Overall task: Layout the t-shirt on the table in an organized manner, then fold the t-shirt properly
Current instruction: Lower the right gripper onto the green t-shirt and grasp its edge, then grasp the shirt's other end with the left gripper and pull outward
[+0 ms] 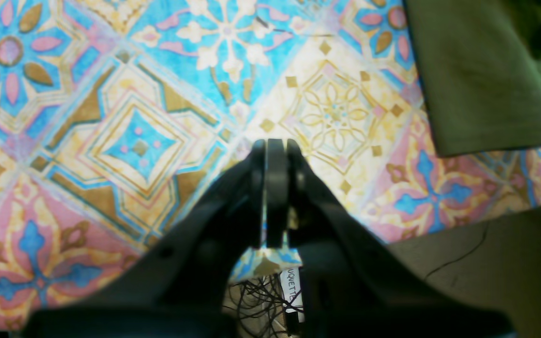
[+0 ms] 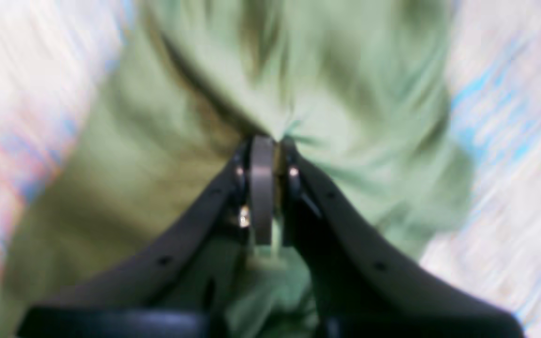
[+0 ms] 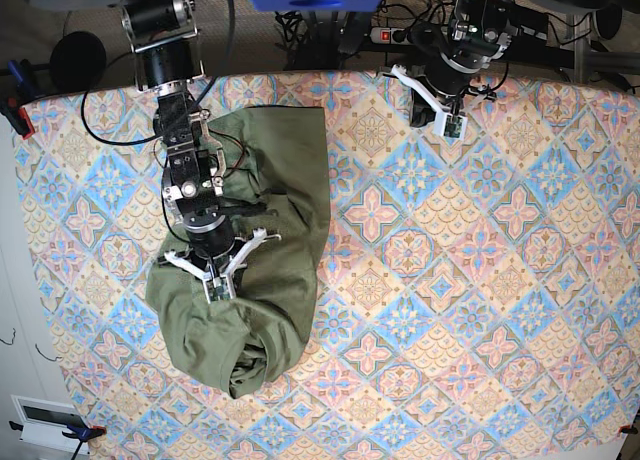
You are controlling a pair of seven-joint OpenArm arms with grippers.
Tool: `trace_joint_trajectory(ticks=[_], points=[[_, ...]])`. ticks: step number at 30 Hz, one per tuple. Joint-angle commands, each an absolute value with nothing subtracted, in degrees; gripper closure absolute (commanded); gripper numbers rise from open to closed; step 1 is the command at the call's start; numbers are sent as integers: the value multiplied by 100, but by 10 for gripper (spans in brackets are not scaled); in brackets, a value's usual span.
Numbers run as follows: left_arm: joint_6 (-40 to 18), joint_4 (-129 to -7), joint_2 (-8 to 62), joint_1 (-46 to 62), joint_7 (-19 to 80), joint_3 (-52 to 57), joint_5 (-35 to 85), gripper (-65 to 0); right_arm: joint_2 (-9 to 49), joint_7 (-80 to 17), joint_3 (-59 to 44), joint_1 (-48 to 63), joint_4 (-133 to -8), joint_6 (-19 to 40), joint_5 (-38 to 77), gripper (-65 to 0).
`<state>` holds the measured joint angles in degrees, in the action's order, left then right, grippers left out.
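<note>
Overhead and wrist views of a shirt-folding task at the layout stage. The t-shirt (image 3: pixel 255 255) lies bunched and wrinkled on the table (image 3: pixel 480 280), toward the robot's right side, its long axis running roughly from the far edge by the arm bases to the near edge, with a rolled, heaped end nearest the viewer. The right gripper (image 3: pixel 214 278) stands directly over the middle of the garment; in the right wrist view its jaws are closed and pinch a gathered fold of green cloth (image 2: pixel 298 84), from which creases radiate. That view is motion-blurred, so which part of the shirt is caught (hem, sleeve or body) cannot be told. The left gripper (image 1: pixel 275 150) is parked near the far edge of the table, well apart from the shirt, jaws shut on nothing; only one flat corner of fabric shows at the upper right of its own view. The right arm is therefore much nearer, and spreading probably proceeds by drawing the pinched cloth outward along or across that long axis.
</note>
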<state>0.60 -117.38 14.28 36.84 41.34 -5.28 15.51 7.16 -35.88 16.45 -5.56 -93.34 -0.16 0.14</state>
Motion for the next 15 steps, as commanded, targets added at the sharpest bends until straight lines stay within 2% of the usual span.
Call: trace_joint_trajectory(ticks=[1, 5, 9, 15], points=[[48, -11837, 1446, 3688, 4031, -541, 1587, 0, 752, -3451, 1525, -673, -9578, -13, 4, -5], [40, -11837, 1455, 3679, 4022, -549, 1578, 0, 1033, -3451, 1165, -664, -9921, -13, 22, -5], [31, -11846, 1473, 3371, 4013, -813, 1534, 0, 1059, -3424, 892, -681, -9903, -13, 40, -5], [31, -11837, 1446, 2888, 4031, -1490, 1516, 0, 1279, -3433, 198, -708, -9780, -13, 954, -4]])
